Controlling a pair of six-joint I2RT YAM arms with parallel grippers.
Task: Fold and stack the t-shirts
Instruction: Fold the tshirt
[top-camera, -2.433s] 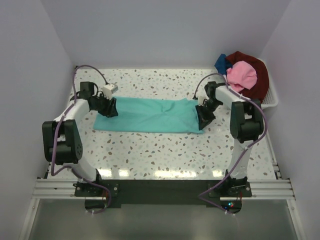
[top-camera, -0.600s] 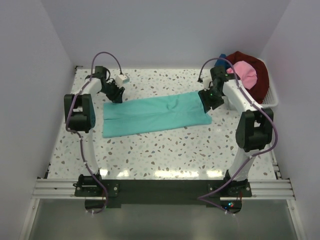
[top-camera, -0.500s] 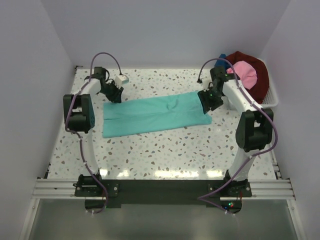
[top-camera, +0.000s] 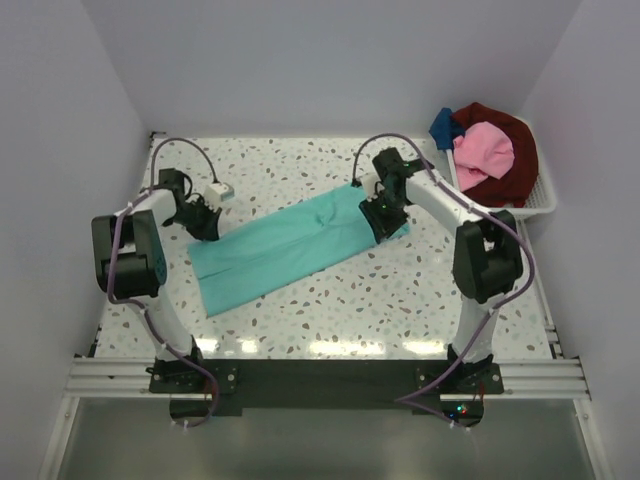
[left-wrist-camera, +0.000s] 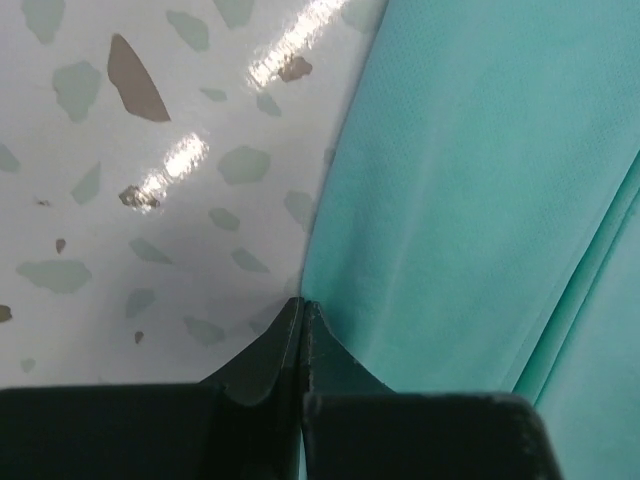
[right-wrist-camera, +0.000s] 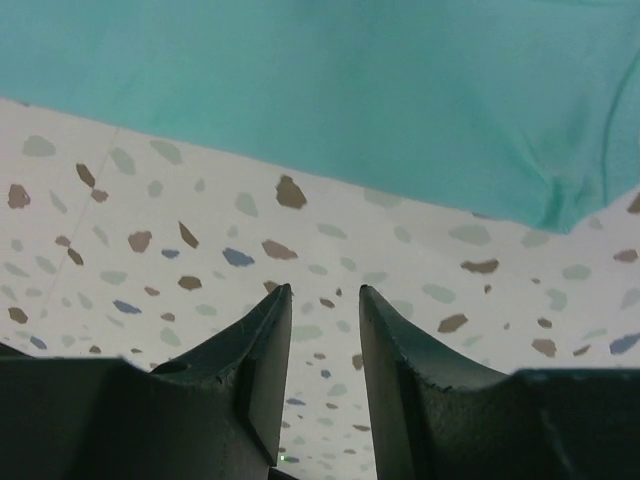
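- Left gripper (top-camera: 206, 228) of mine is closed tight, its tips meeting at the edge of the teal t-shirt (top-camera: 290, 245); I cannot tell whether any cloth is pinched.
- My left arm folds at the elbow, wrist low by the shirt's left end.
- My right gripper (top-camera: 381, 222) has a narrow gap with nothing in it, low over the speckled table (top-camera: 400, 290) beside the shirt's right end.
- My right arm reaches inward, toward the middle.
- The teal t-shirt lies flat, a long slanted strip.

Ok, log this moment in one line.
teal shirt laid flat, slanted | left gripper shut at its edge, hold unclear | right gripper open, just off shirt | other shirts in basket
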